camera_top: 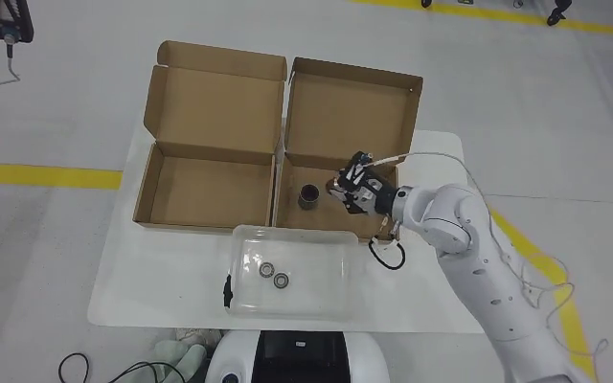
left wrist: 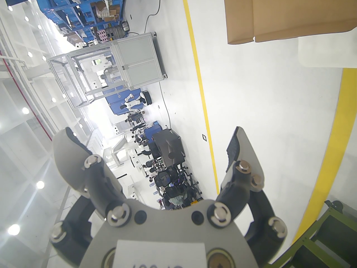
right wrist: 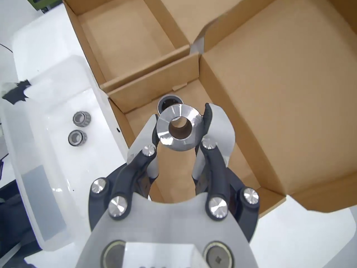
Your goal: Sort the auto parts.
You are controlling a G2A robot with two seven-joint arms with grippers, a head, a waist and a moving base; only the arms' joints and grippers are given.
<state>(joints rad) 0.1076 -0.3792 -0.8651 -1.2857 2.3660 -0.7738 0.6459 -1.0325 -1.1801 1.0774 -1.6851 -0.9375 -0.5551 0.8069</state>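
Over the right cardboard box [camera_top: 326,218], right gripper [right wrist: 180,118] clasping a bevelled steel sleeve [right wrist: 167,137], dark bushing [right wrist: 168,103] standing inside, left gripper [left wrist: 152,133] hanging splayed.

On the white table [camera_top: 153,278] two open cardboard boxes sit side by side with their lids folded back, the left box [camera_top: 206,191] touching the right box [camera_top: 326,218]. A dark cylindrical sleeve [camera_top: 308,196] stands upright on the right box's floor, near the wall it shares with its neighbour, and the right gripper [camera_top: 345,185] hangs over that box just beside the sleeve. Nearer the robot, a clear plastic bin [camera_top: 321,287] with black tape [camera_top: 228,287] on one end holds two roller bearings [camera_top: 267,270] [camera_top: 282,281] lying close together.
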